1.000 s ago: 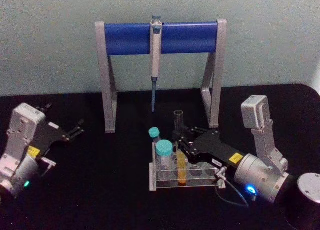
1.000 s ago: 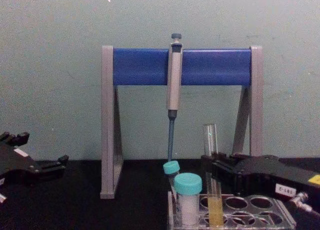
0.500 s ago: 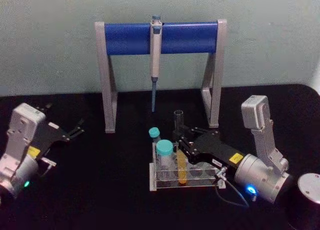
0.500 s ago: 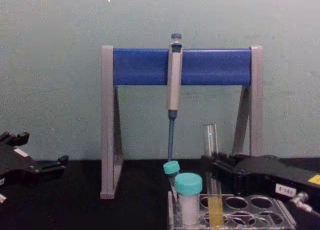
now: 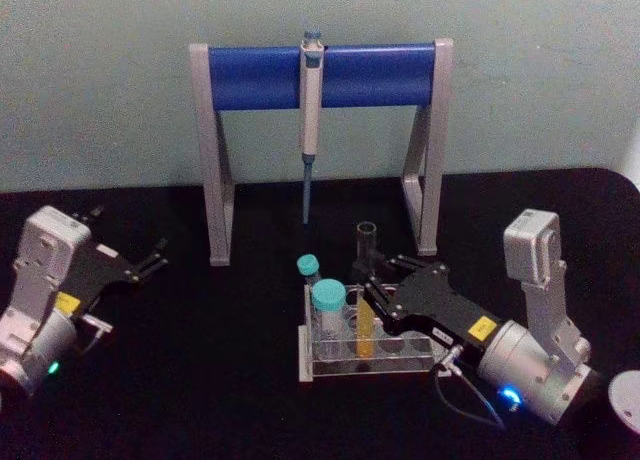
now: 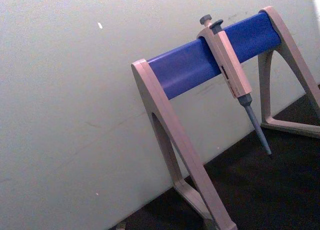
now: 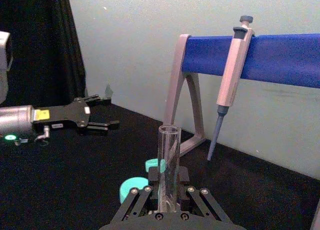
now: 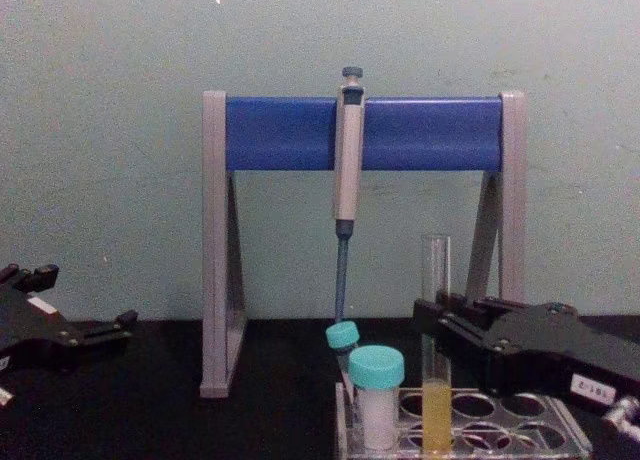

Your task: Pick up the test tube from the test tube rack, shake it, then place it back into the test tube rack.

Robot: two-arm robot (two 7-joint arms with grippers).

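Only the grasp looks done: right tool (image 5: pixel 366 288), right of centre, clamps the test tube (image 5: pixel 366 242) standing in the test tube rack (image 5: pixel 330 368); lift, shake, return remain; left tool (image 5: pixel 153 260) idles spread, far left.

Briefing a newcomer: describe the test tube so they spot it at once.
Before the blue-barred stand sits a low clear rack. The test tube stands in it, between the right gripper's jaws: tall, uncapped, yellow liquid, unlike its teal-capped neighbours.

1x test tube (image 5: pixel 365 246), 1x rack (image 5: pixel 402 361), 2x vials (image 5: pixel 328 306) (image 5: pixel 308 268), 1x pipette (image 5: pixel 311 110), 1x stand (image 5: pixel 260 77)
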